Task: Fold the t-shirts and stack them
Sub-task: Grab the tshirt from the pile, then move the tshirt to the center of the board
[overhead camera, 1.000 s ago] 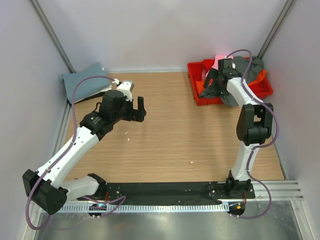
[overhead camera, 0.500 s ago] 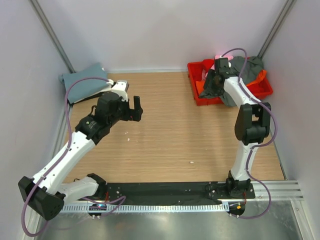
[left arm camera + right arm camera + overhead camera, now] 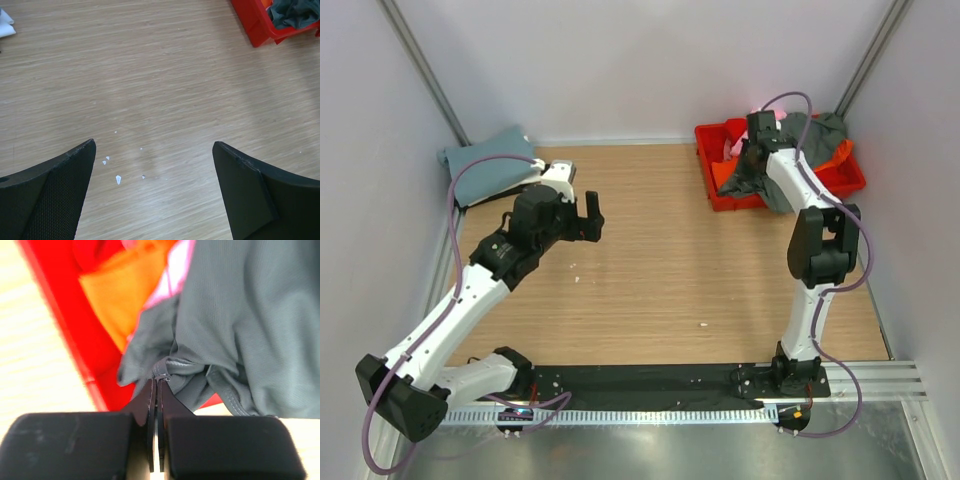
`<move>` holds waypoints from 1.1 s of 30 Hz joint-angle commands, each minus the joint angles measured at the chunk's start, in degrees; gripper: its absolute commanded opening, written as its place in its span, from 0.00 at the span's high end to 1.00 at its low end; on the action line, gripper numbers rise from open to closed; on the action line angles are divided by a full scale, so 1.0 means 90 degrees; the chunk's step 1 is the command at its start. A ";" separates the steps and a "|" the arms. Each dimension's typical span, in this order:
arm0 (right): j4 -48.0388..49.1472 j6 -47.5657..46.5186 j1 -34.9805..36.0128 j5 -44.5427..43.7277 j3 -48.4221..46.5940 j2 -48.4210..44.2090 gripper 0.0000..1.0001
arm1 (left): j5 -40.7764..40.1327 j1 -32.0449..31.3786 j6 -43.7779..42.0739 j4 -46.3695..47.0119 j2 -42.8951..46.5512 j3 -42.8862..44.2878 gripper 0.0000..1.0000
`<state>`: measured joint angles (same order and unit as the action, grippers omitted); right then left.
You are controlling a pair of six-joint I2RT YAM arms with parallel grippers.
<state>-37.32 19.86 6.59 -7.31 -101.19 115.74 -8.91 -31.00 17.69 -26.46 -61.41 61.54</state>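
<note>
A dark grey t-shirt [image 3: 825,130] lies heaped in the red tray [image 3: 704,160] at the back right, spilling over its front wall. Under it are an orange t-shirt [image 3: 120,290] and a pink t-shirt [image 3: 177,265]. My right gripper [image 3: 159,382] is shut on a hemmed fold of the dark grey t-shirt [image 3: 240,315] at the tray's left side; in the top view this right gripper [image 3: 752,150] reaches into the tray. A dusty teal t-shirt [image 3: 485,165] lies folded at the back left corner. My left gripper [image 3: 154,145] hovers open over bare wood, holding nothing.
Small white crumbs [image 3: 118,179] dot the wooden table [image 3: 660,260] under the left gripper [image 3: 593,215]. The red tray's corner [image 3: 260,30] shows at the left wrist view's upper right. Walls close in the table at the back and on both sides.
My right gripper has shut on the dark grey t-shirt and shifted slightly deeper over the tray. The left arm drew back a little toward the left, still open.
</note>
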 commanded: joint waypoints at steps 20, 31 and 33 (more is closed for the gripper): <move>-0.0374 0.0548 0.3682 0.0419 -0.2665 -0.0379 0.05 | -0.1911 0.0496 0.0143 0.0773 0.1989 -0.0832 0.00; 0.0309 0.0401 0.3204 -0.0496 0.1318 -0.2108 0.00 | -0.1784 0.0496 0.1792 -0.0919 0.2058 -0.0967 0.00; 0.0299 0.0372 0.2922 -0.0360 0.1487 -0.2079 0.00 | -0.1871 0.0505 0.1823 -0.0859 0.1844 -0.0998 0.00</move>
<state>-39.07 24.12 35.35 -8.97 -89.08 101.62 -24.45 -26.70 30.02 -32.95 -43.31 53.49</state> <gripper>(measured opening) 0.996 0.996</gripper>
